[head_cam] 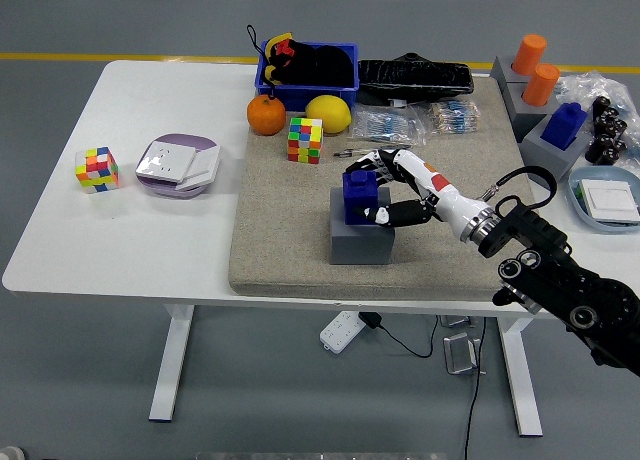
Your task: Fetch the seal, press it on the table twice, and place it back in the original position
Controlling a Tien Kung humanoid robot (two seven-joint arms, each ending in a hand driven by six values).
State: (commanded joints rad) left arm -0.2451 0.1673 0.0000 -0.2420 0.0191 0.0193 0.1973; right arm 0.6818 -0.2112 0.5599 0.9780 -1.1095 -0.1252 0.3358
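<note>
Blue seal (360,196) on its grey base (362,242), apparently pinched between right hand's (398,188) curled fingers.

Right arm (570,290) cut off at the right edge.

the robot's right hand (397,185) has a white shell with black finger joints and a small orange-red mark near the wrist. a ribbed silver-and-black cuff joins it to the bulky black forearm (560,285), which shows round screw bosses and a thin black cable looping above.
</note>
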